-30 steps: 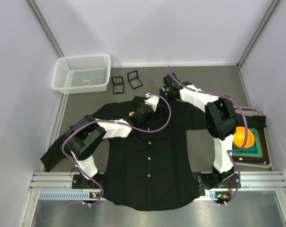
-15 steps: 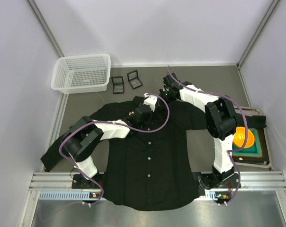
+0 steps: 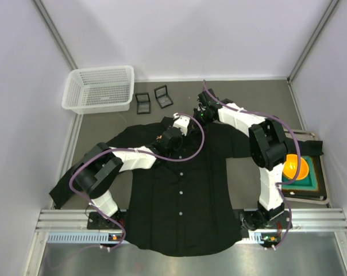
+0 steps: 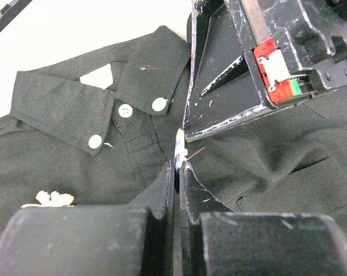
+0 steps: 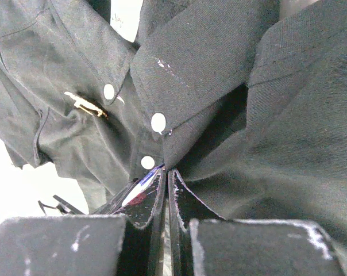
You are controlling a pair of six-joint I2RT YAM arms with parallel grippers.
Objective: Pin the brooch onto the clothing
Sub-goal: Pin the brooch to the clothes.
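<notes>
Top external view gives me the black shirt (image 3: 179, 195) spread flat and front up on the table (image 3: 236, 98), hem toward the arm bases, collar at the far end. Beyond its right sleeve an orange round object (image 3: 294, 167) sits on a green tray (image 3: 307, 185). Both arms meet just below the collar. The left gripper (image 4: 176, 167) and right gripper (image 5: 166, 172) face each other, each with fingers pressed together at the placket; I cannot tell whether cloth is caught. A gold brooch (image 4: 47, 199) lies on the chest left of the buttons. Farther off are two black cases (image 3: 143, 103) and, far left, a white basket (image 3: 99, 89).
</notes>
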